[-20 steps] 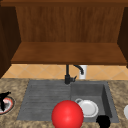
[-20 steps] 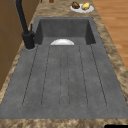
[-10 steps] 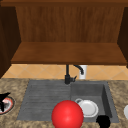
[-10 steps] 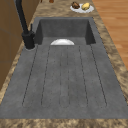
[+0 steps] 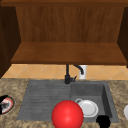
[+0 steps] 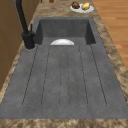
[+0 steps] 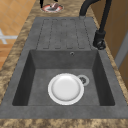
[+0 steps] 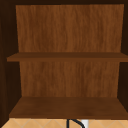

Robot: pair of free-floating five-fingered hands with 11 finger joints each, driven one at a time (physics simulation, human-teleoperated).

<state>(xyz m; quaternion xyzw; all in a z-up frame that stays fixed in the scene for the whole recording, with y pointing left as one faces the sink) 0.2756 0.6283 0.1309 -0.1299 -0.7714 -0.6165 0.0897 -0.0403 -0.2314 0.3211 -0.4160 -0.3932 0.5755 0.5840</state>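
Front view: my left hand is over the round red-rimmed plate on the desk, left of the grey sink. I cannot tell how either hand's fingers are set. The plate is probably stiff, slick and breakable, so I'd take it by the rim. My right hand hangs at the sink's front right corner, near a red sphere and a white dish. Right side view: the black tap stands well apart from the plate.

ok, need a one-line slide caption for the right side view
White plate lies in the dark sink basin beside the drain, black faucet behind.
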